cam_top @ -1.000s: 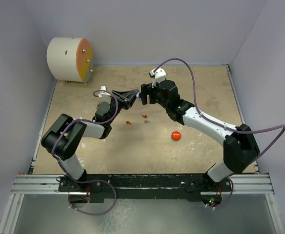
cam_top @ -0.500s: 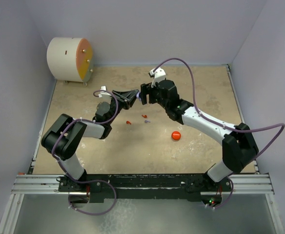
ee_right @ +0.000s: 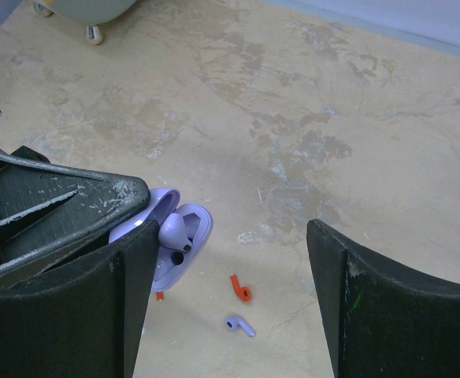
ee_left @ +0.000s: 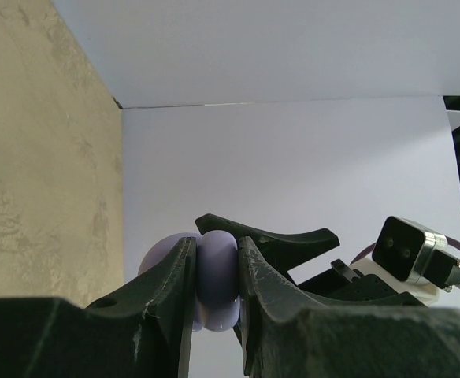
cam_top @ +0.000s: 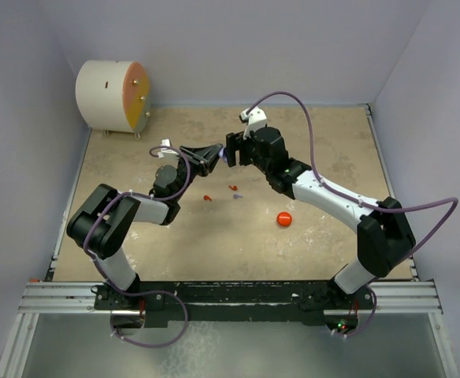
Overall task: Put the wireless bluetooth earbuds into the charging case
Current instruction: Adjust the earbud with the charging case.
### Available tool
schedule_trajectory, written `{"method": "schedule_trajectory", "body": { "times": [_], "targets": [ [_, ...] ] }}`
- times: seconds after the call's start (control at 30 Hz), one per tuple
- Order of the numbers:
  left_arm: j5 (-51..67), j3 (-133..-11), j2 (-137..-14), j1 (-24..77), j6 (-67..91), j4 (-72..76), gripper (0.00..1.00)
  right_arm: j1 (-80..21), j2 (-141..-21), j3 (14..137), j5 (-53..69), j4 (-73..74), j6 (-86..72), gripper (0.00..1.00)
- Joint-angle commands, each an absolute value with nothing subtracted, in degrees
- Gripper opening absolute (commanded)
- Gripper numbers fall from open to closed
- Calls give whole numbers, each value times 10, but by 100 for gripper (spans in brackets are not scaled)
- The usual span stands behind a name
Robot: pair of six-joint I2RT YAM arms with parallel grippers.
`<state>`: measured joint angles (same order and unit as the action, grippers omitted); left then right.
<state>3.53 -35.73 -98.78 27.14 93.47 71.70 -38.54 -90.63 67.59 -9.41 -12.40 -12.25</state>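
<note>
Left fingers (ee_left: 175, 283): pinching the lavender round plastic charging case (ee_left: 217, 279) by its two sides and holding it in the air above the surface.
Right fingers (ee_right: 387, 307): spread wide with nothing between them. One tip sits just beside the held case; whether it touches cannot be told.
Where the arms meet: in the overhead view both sets of fingers come together at 12 o'clock from the loose earbuds on the surface.
Case state: in the right wrist view the lid stands open. One seat is filled and the seat beside it shows as a dark hole.
Seated lavender stemmed plastic earbud (ee_right: 173, 230): it rests in the open case, bulb end up.
Loose lavender stemmed earbud (ee_right: 239, 324): it lies flat on the surface, at 4 o'clock from the held case in the right wrist view.
Red stemmed plastic earbud (ee_right: 241, 289): it lies on the surface just beside the loose lavender one, at its 12 o'clock, and the two are apart.
Second red stemmed earbud (cam_top: 207, 198): it lies on the surface at 9 o'clock from the other two. In the right wrist view the case mostly hides it.
Red round plastic case (cam_top: 284, 219): it lies on the surface at 4 o'clock from the loose earbuds, apart from them.
White drum with an orange end face (cam_top: 112, 96): it stands on small feet at the 10 o'clock corner.
Mottled beige surface (cam_top: 324, 157): it carries the loose earbuds, the red case and the drum.
</note>
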Motion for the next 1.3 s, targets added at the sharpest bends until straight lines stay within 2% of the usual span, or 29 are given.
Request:
{"method": "schedule_trajectory", "body": {
  "times": [0.0, 0.93, 1.27],
  "targets": [
    [41, -354, -991, 274, 934, 758, 0, -383, -902, 705, -100, -150, -122, 77],
    [35, -398, -1032, 273, 948, 765, 0, -384, -879, 692, -70, -166, -97, 77],
    [36, -372, -1018, 259, 948, 775, 0, -383, -847, 672, -94, -169, -120, 77]
  ]
}}
